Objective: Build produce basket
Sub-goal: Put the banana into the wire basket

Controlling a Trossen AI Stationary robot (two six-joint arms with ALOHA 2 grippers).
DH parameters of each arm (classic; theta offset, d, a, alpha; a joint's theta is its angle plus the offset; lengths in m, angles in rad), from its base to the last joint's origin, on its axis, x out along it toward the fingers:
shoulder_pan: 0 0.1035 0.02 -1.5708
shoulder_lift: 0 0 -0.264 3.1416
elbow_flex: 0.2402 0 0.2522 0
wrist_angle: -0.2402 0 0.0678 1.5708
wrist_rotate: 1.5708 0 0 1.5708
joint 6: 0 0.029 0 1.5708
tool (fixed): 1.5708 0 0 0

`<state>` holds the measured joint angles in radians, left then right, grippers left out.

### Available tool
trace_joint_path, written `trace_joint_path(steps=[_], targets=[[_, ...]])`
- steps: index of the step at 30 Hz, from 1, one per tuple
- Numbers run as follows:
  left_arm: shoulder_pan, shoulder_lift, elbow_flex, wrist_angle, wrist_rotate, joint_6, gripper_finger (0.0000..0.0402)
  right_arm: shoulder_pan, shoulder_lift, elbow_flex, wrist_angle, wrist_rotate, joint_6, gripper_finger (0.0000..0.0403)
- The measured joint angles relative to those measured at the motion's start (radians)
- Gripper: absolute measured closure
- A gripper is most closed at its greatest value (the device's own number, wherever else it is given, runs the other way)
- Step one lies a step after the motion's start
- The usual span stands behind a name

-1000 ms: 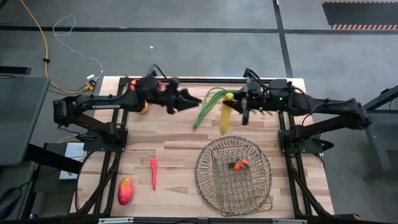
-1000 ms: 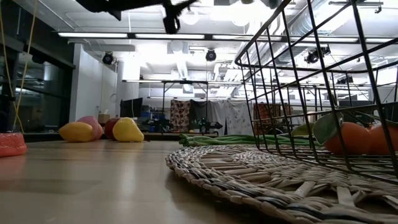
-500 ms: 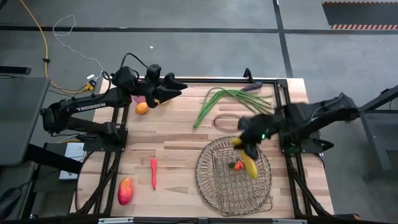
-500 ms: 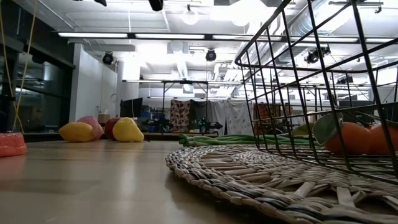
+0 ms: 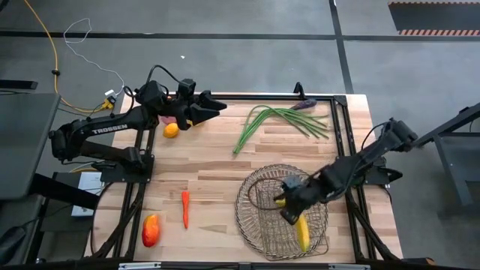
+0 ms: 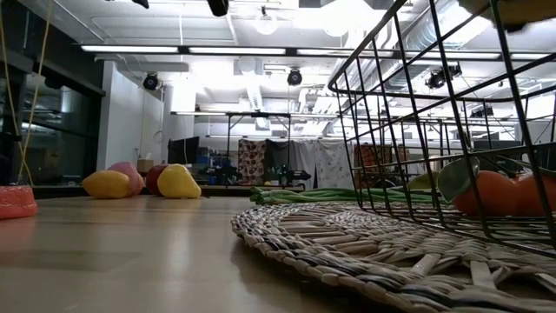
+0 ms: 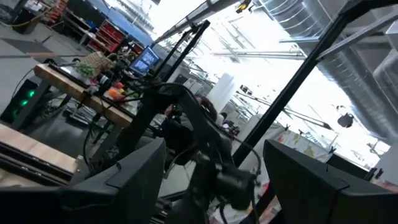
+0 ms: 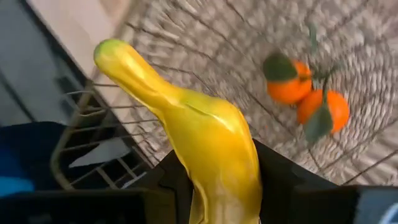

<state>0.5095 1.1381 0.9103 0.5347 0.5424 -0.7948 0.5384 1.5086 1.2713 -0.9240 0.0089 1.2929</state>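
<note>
Now your right gripper (image 5: pixel 294 217) hovers over basket (image 5: pixel 251 225) near surface's front right corner, fingers clamped on banana (image 8: pixel 205 146). Oranges (image 8: pixel 308 99) already inside. Next likely: lower, release. Left gripper (image 5: pixel 214 106) waits at back left, fingers apart, empty.

Right gripper (image 5: pixel 289 212) with banana (image 5: pixel 301 231), from beside beans (image 5: pixel 279 120) to over basket (image 5: pixel 255 225)
</note>
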Motion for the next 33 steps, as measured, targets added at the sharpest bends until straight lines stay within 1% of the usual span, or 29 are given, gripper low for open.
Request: trace_joint_path(steps=[3, 7, 11, 15, 24, 33], targets=[[0.001, 0.000, 0.000, 0.000, 0.000, 0.022, 0.0142, 0.004, 0.043, 0.000, 0.008, -0.004, 0.056, 0.0289], [0.001, 0.000, 0.000, 0.000, 0.000, 0.022, 0.0142, 0.003, 0.085, 0.000, -0.029, -0.020, 0.139, 0.0289], [0.001, 0.000, 0.000, 0.000, 0.000, 0.023, 0.0142, 0.004, 0.110, 0.000, -0.064, -0.033, 0.180, 0.0289], [0.001, 0.000, 0.000, 0.001, 0.000, 0.029, 0.0142, 0.004, 0.124, -0.001, -0.108, -0.055, 0.231, 0.0289], [0.001, 0.000, 0.000, 0.001, -0.001, 0.040, 0.0142, -0.001, 0.126, -0.001, -0.128, -0.056, 0.347, 0.0288], [0.001, 0.000, 0.000, 0.001, -0.004, 0.040, 0.0142, -0.001, 0.128, -0.001, -0.228, -0.068, 0.357, 0.0270]])
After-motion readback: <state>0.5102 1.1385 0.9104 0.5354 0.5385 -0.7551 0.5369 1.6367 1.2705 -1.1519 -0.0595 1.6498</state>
